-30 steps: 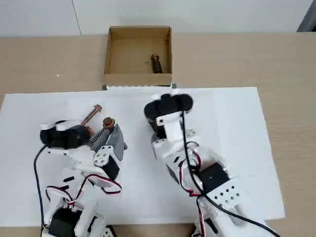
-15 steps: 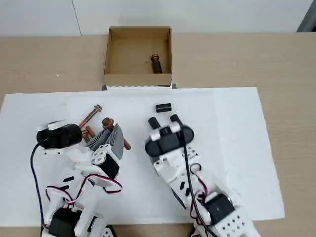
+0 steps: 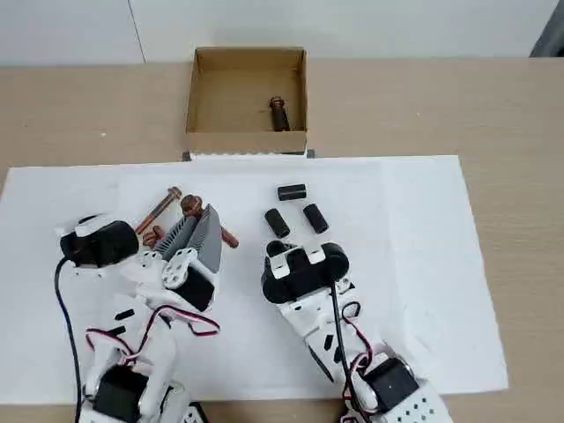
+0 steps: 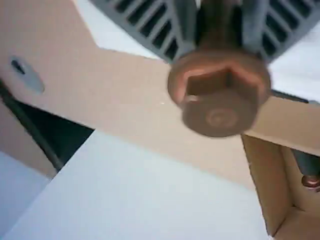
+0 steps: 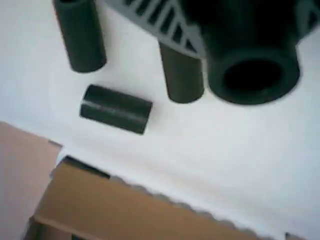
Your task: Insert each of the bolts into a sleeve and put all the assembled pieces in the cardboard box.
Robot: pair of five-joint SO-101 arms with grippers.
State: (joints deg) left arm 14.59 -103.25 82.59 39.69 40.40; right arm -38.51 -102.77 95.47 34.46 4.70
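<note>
Left gripper [image 3: 197,229], angled toward the brown cardboard box [image 3: 249,141], clamps a copper hex-headed bolt [image 4: 218,92]; right gripper [image 5: 240,30], held low, clamps a black cylindrical sleeve [image 5: 255,72].

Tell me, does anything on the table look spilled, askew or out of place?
Nothing stands out. One assembled piece lies in the box; three sleeves and spare bolts lie loose on the paper. The left gripper holds a bolt, the right gripper a sleeve.

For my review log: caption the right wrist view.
Right gripper holding a sleeve; three loose sleeves lie on the white paper.
</note>
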